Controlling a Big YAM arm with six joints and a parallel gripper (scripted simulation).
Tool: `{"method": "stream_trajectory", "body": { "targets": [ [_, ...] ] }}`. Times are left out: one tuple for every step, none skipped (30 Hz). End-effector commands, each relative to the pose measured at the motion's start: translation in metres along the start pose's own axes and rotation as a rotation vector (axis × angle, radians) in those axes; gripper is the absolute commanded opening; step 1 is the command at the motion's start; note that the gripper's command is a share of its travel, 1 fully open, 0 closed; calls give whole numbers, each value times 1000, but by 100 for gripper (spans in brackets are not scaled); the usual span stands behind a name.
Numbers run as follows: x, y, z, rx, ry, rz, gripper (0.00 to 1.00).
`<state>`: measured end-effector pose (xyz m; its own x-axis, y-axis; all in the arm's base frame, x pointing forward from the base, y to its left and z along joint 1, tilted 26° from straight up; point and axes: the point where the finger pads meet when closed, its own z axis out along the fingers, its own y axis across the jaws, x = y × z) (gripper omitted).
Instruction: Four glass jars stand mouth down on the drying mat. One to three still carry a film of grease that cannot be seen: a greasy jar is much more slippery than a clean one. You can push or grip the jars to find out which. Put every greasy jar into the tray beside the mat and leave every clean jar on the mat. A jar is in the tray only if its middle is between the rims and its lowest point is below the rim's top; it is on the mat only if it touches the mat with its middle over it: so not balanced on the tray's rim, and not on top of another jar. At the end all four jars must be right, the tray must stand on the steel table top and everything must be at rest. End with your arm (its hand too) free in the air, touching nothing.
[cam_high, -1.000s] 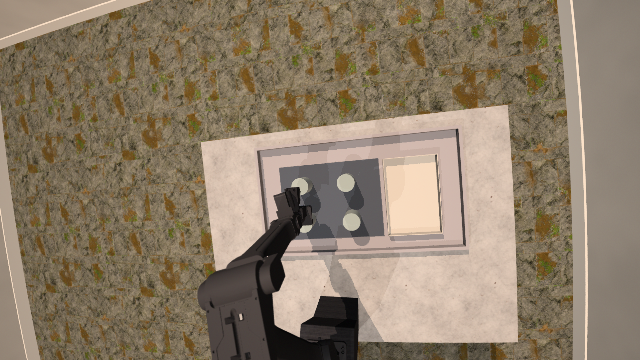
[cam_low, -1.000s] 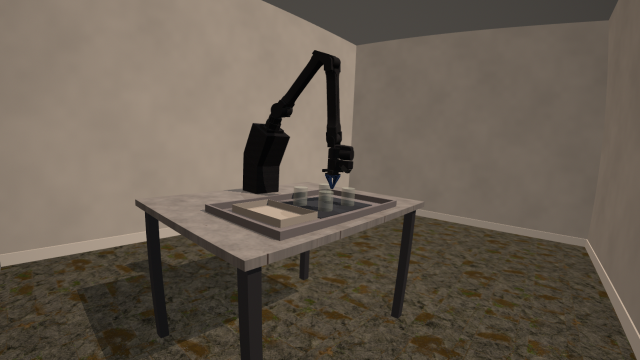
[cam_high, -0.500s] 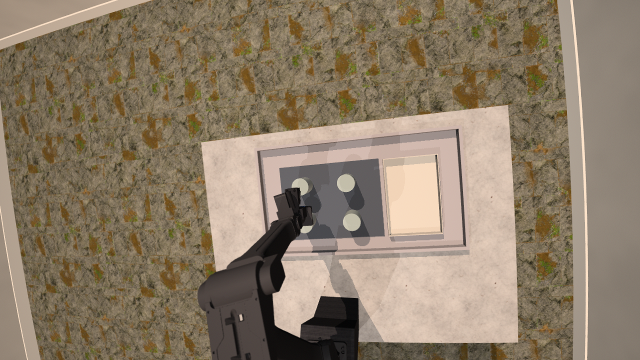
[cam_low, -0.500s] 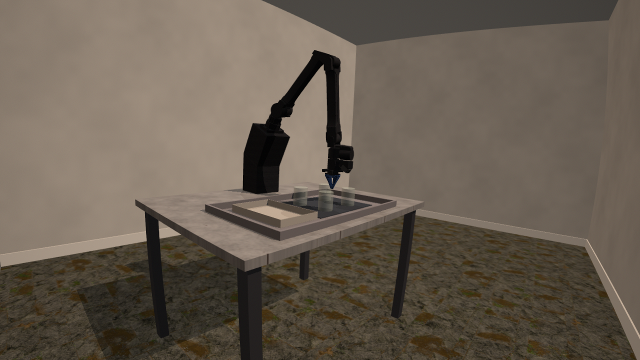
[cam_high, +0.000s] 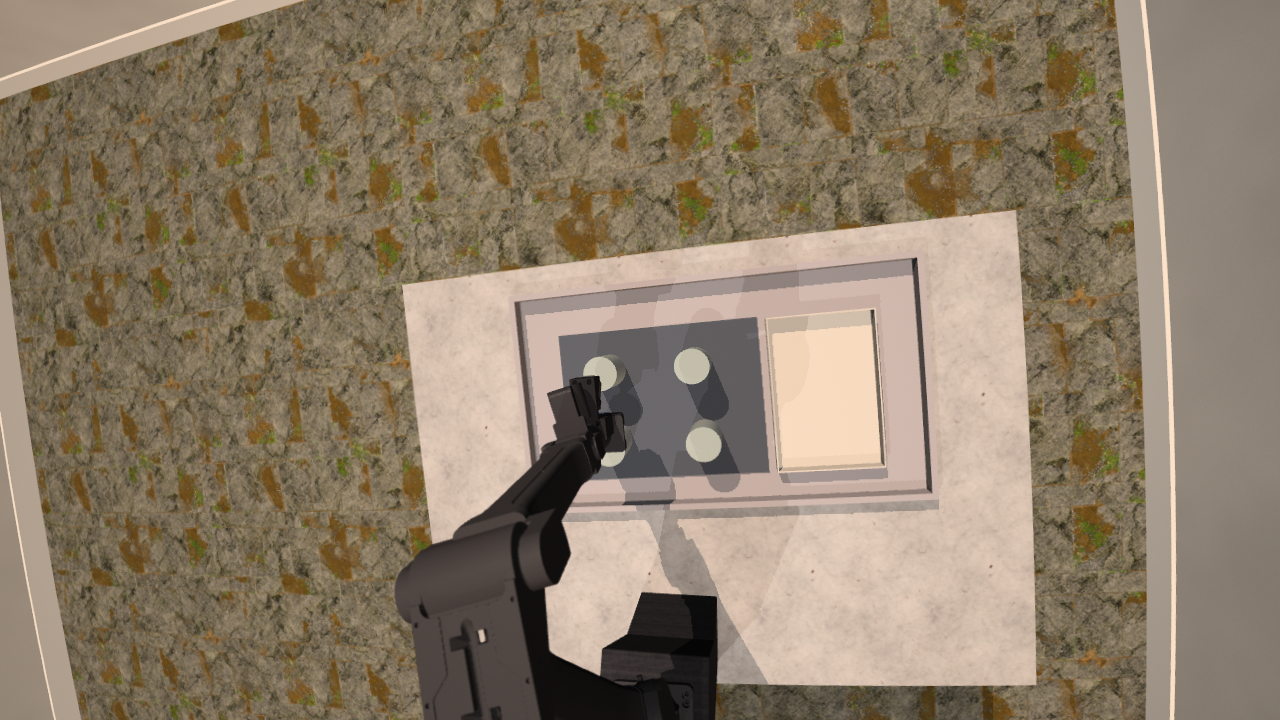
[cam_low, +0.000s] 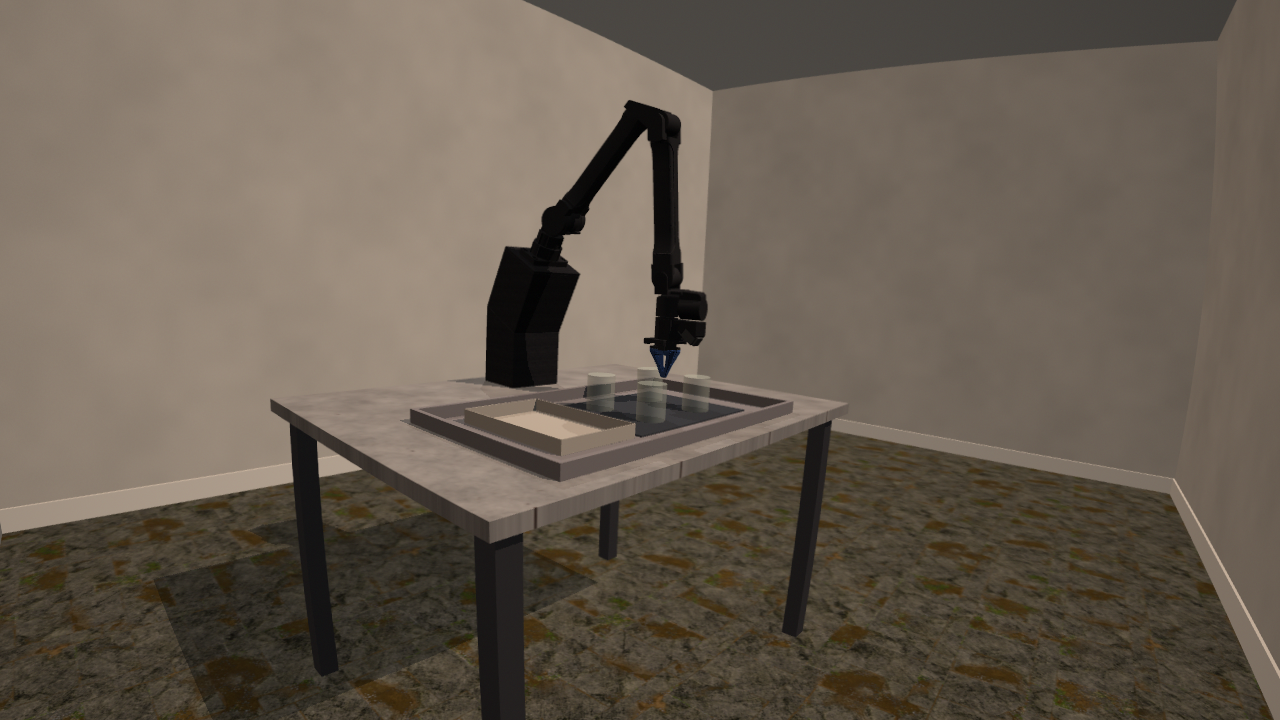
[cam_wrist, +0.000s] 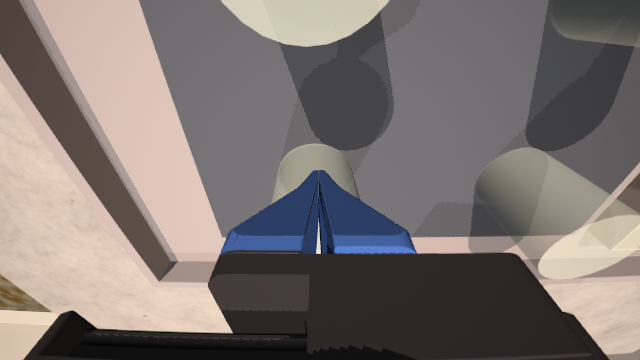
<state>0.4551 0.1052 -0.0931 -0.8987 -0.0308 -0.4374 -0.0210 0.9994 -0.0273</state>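
Note:
Four pale glass jars stand mouth down on the dark mat (cam_high: 751, 402) (cam_wrist: 440, 100). The far-left jar (cam_high: 599, 371) (cam_low: 696, 394) (cam_wrist: 305, 20), far-right jar (cam_high: 691, 366) (cam_low: 651, 402) and near-right jar (cam_high: 703, 444) (cam_low: 600, 391) (cam_wrist: 520, 185) are upright. The near-left jar (cam_high: 612, 456) (cam_wrist: 315, 160) is partly hidden by my gripper (cam_low: 663, 375) (cam_wrist: 318, 179), whose blue fingers are shut and empty. The fingertips are over or just beside this jar; whether they touch it I cannot tell. The cream tray (cam_high: 832, 402) (cam_low: 528, 420) beside the mat holds nothing.
A raised rim (cam_high: 923, 385) (cam_low: 483, 452) surrounds the mat and tray. The steel table top (cam_high: 850, 600) (cam_low: 375, 429) extends outside it. My black base (cam_high: 666, 626) (cam_low: 523, 331) stands on the near side, and my arm (cam_high: 501, 555) reaches over the left side.

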Motion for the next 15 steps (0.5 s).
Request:
{"method": "stream_trajectory", "body": {
  "targets": [
    [8,3,-4,-2,4,-4,0],
    [9,3,-4,-2,4,-4,0],
    [9,3,-4,-2,4,-4,0],
    [9,3,-4,-2,4,-4,0],
    [9,3,-4,-2,4,-4,0],
    [9,3,-4,-2,4,-4,0],
    [9,3,-4,-2,4,-4,0],
    [9,3,-4,-2,4,-4,0],
    [10,3,-4,-2,4,-4,0],
    [10,3,-4,-2,4,-4,0],
    [10,3,-4,-2,4,-4,0],
    [10,3,-4,-2,4,-4,0],
    [10,3,-4,-2,4,-4,0],
    [10,3,-4,-2,4,-4,0],
    [10,3,-4,-2,4,-4,0]
  ]
}}
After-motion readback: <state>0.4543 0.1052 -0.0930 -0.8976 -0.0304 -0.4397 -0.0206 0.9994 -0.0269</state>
